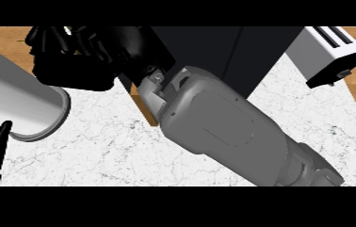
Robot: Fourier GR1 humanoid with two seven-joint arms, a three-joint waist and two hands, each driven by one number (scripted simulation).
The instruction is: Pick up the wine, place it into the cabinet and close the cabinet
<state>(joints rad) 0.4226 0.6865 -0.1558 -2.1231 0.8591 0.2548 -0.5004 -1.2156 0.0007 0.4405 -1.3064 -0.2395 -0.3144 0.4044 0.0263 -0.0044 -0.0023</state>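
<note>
Across the marble counter (104,146), right forearm (230,127) stretched up-left, its hand (69,56) at the cabinet (208,47), fingers curled.

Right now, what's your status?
Right robot hand at cabinet, grip unreadable. Left robot hand out of view. Wine not visible. Toaster off right.

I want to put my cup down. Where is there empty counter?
Bare marble counter lies low in the view, between the grey cylinder and the forearm. Another patch sits below the toaster. Near the dark cabinet it's crowded by the right hand.
</note>
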